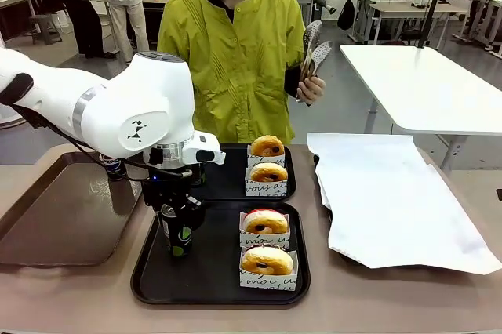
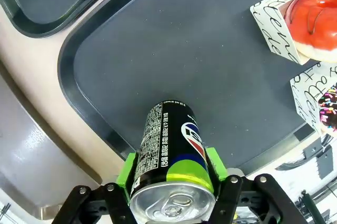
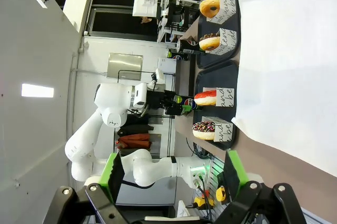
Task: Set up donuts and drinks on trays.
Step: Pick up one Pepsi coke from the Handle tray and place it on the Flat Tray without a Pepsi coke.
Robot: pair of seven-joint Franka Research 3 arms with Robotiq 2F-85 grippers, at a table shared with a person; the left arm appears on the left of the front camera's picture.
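Dark aluminium, the Pepsi can sits clamped between the green pads of the left gripper, which holds it upright at the left half of the near black tray; whether its base touches the tray floor I cannot tell. To the can's right on that tray stand 2 boxed donuts: the red glazed donut and, nearer the robot, a chocolate donut with colourful sprinkles. Beyond the can, the far black tray carries 2 more boxed donuts on its right side. Another can shows behind the left arm, on the brown tray.

By my reading, all 4 donuts are placed and the first drink is about to be released; the far tray appears to lack its drink.

Around the can the tray floor is bare, its raised rim close on the can's left, the donut boxes well apart on its right.

The right gripper stands apart, empty, away from the trays.
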